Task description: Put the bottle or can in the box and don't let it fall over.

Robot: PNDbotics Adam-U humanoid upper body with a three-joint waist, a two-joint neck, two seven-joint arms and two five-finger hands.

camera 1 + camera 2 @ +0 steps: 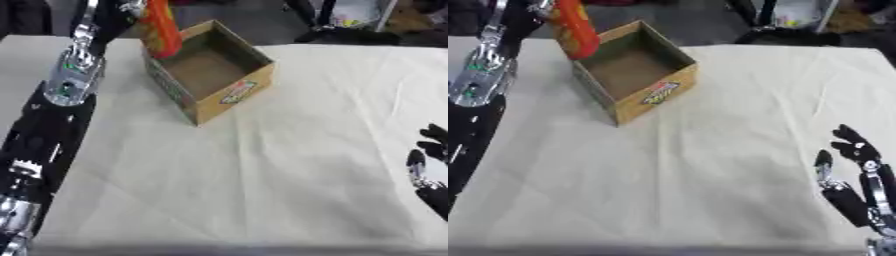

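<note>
Two head cameras side by side, looking down at table (289, 165). Both see box (210, 75), close.

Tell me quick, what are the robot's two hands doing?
Left hand: mostly out of view at the top edge, holding the orange bottle over the box.
Right hand: open, holding nothing.

Soft, even light, faint shadows, and slight blur over both views.

White tablecloth (262, 165) covers the table, creased, with fold lines running across it. Beyond the cloth's far edge: grey floor (254, 20). Past the cloth's far right corner: dark chair base (785, 35) and blurred clutter, unidentifiable.
</note>
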